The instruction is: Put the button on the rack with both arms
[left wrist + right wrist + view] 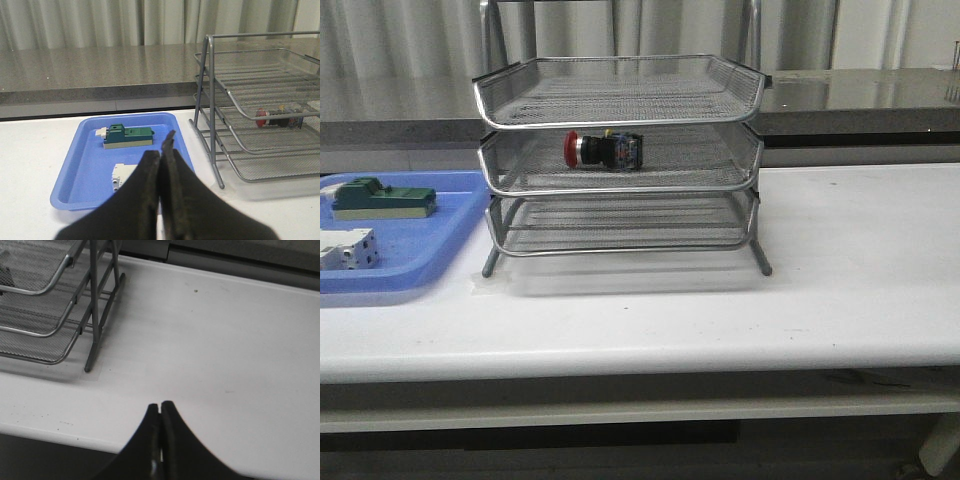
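The button (601, 150) lay on its side in the middle tray of the rack (620, 105). The job looked done. The left gripper (161, 157) and right gripper (160, 412) were both closed and held nothing, probably pulled back.

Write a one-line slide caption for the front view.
Button lies on its side in the middle tier of the wire rack; blue tray sits to the left.

Left end effector (161, 150): matte black, curved tapering fingers. Right end effector (160, 407): same black, smooth curved fingers.
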Tool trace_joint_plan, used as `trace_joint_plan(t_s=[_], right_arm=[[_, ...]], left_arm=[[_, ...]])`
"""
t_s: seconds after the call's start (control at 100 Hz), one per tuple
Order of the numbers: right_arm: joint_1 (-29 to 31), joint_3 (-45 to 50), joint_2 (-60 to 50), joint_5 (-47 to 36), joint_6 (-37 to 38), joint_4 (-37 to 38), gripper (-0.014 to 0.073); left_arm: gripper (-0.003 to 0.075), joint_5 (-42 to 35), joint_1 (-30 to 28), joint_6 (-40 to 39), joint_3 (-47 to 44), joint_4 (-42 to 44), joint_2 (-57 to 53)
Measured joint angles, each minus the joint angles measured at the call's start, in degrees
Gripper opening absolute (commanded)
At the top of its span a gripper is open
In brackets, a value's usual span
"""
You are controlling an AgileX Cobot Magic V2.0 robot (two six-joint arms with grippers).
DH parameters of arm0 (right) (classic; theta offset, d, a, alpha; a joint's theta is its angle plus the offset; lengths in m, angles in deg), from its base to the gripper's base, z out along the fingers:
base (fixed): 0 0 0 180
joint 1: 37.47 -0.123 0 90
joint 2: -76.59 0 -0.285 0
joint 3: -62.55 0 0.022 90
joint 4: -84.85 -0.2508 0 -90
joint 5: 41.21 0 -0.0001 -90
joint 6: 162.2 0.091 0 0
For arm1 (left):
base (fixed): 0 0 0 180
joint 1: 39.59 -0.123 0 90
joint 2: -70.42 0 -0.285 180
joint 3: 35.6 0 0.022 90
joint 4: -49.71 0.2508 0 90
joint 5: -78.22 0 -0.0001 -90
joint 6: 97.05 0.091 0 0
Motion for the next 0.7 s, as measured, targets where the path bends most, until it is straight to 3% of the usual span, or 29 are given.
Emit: trace_joint_plan(t_s=[0.23, 0.7], right_arm=[[0.1, 2.5, -7.7, 1.1, 0.2, 0.0, -0.006], [0.1, 2.6, -8.1, 1.9, 0.4, 0.0, -0.006]], left_arm=[[-0.002, 0.0, 0.0, 0.0, 0.0, 0.0, 0.0], [-0.002, 0.0, 0.0, 0.0, 0.0, 0.0, 0.0]])
